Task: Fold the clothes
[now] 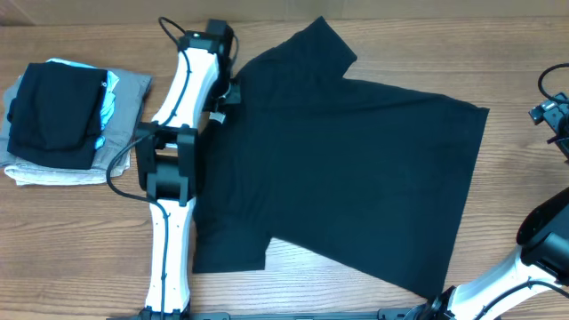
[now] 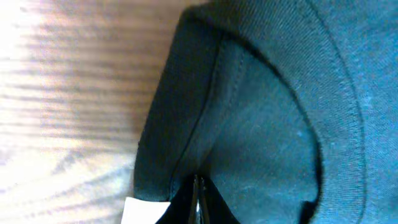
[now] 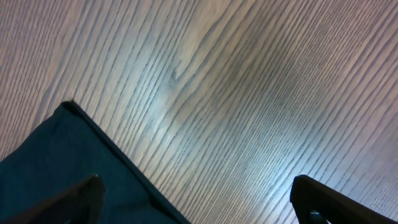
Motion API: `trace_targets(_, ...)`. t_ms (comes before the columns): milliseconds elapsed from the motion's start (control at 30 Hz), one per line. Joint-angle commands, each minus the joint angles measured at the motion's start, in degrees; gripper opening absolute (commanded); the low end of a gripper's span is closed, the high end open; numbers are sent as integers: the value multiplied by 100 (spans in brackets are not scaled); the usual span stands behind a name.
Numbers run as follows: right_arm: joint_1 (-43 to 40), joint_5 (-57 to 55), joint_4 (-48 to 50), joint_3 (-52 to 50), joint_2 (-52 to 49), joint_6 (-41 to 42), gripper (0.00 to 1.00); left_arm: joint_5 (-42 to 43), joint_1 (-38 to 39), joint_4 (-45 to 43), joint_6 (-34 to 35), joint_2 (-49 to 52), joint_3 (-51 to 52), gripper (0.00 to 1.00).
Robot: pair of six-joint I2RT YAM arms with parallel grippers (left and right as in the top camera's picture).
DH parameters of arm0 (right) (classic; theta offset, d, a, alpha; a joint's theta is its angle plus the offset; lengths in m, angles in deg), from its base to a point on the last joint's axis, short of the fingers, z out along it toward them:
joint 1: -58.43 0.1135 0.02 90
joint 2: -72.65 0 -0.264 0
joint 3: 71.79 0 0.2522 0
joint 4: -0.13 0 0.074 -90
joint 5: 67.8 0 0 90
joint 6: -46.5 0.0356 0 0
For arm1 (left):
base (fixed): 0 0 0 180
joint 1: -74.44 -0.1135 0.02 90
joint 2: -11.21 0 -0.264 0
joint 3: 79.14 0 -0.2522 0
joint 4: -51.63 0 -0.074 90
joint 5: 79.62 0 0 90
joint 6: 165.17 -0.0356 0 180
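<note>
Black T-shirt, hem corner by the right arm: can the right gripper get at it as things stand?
Probably yes. The right gripper is open over the table, and the black T-shirt has its hem corner just beside one finger, with nothing lying between them.

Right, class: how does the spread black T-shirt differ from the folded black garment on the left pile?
The black T-shirt lies spread open; the folded black garment is a compact rectangle. The T-shirt rests on the table; the folded garment sits atop a grey-beige garment. The left gripper has its jaws shut on the T-shirt's collar; nothing touches the folded one. Both are plain black fabric.
</note>
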Motion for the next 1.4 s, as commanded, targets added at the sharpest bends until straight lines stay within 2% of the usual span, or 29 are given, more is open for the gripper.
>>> trace_targets(0,-15,2,31,127,66,-15,100,289,-20,107,-267,201,-752,9)
trace_targets(233,-15,2,31,127,66,-15,100,286,120,890,-175,-31,-2575,21)
trace_targets(467,-15,4,31,127,66,-15,100,286,358,2194,245,-529,-3917,11)
trace_targets(533,-15,4,31,127,66,-15,100,448,439,2282,140,-713,-4133,9)
trace_targets(600,-15,2,31,127,66,-15,100,807,612,2282,208,-1331,-4135,9)
trace_targets(733,-15,4,31,127,66,-15,100,732,800,2282,295,-2074,-4100,10)
trace_targets(933,-15,4,302,127,66,-11,100,516,863,2282,546,-3237,-3536,16)
trace_targets(1200,-15,144,1440,127,66,31,100,391,632,2282,350,-4225,-1381,16)
trace_targets(1367,-11,2573,922,129,68,24,100,389,592,2251,28,-4242,-133,11)
